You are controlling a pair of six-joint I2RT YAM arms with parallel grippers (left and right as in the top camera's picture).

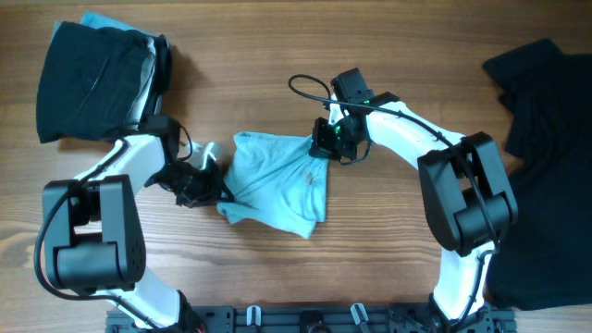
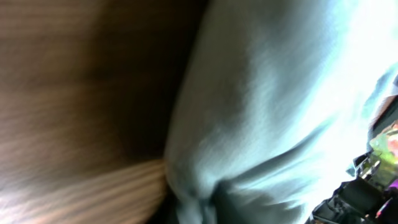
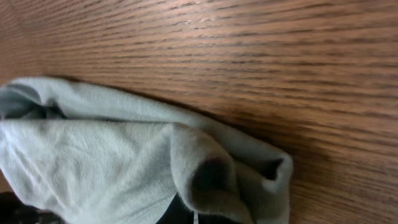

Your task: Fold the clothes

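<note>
The clothes in hand are a pale light-blue T-shirt [image 1: 277, 180], lying crumpled on the wooden table [image 1: 277, 55] at its middle. My left gripper [image 1: 211, 185] is at the shirt's left edge, and the cloth bunches into it. In the left wrist view the T-shirt [image 2: 267, 106] fills the right side, blurred, and gathers toward the bottom, where the jaws are hidden. My right gripper [image 1: 326, 141] is at the shirt's upper right corner. In the right wrist view the T-shirt [image 3: 93, 155] folds and puckers at the bottom edge where the jaws pinch it.
A pile of black and grey garments [image 1: 97, 79] lies at the back left, with a light-blue piece [image 1: 97, 18] showing behind it. A black garment [image 1: 546, 120] spreads along the right edge. A black rail [image 1: 305, 319] runs along the front edge.
</note>
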